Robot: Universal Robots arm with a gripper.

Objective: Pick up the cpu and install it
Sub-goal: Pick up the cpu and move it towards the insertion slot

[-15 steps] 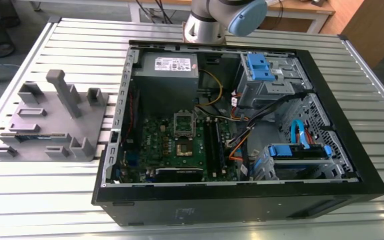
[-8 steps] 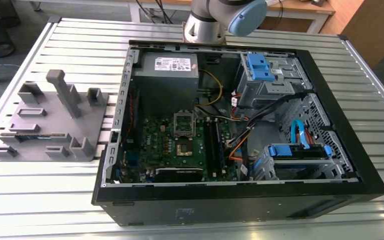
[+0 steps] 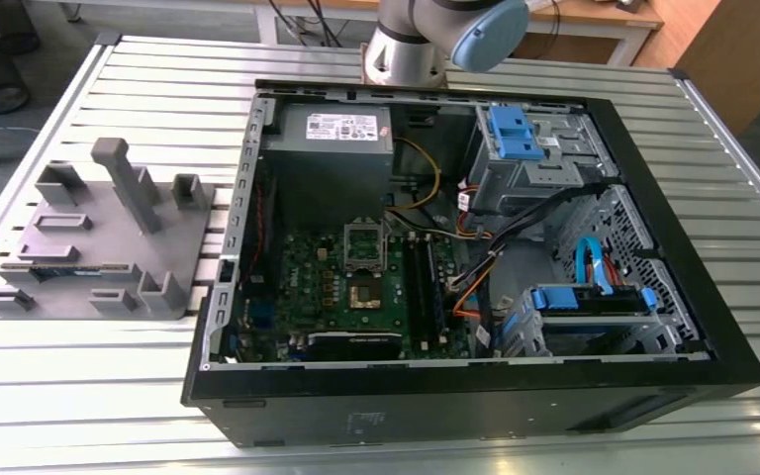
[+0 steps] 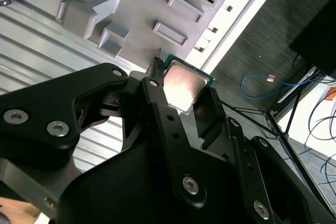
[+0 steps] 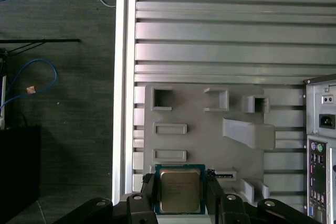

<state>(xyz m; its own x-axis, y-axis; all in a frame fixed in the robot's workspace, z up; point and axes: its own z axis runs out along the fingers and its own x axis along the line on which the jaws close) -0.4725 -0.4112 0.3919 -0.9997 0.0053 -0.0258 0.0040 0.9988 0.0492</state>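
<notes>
First wrist view — cpu [image 5: 180, 190] betw. fingers [image 5: 214, 191], holder [image 5: 199, 114] behind

Arm [image 3: 414, 45]: at 12 o'clock in the exterior view, silver-grey rounded tube casing; joint cap [image 3: 489, 32] pale blue, domed, on its 3 o'clock side. Tool [image 4: 181, 85]: matte black throughout in both wrist views, flat angular link plates stacked in layers, rounded corners. Silver socket-head screws [image 4: 56, 127] set in the plates, in pairs and singly. Fingers [image 5: 148, 188] slim, black, small bright pins near their ends.
</notes>
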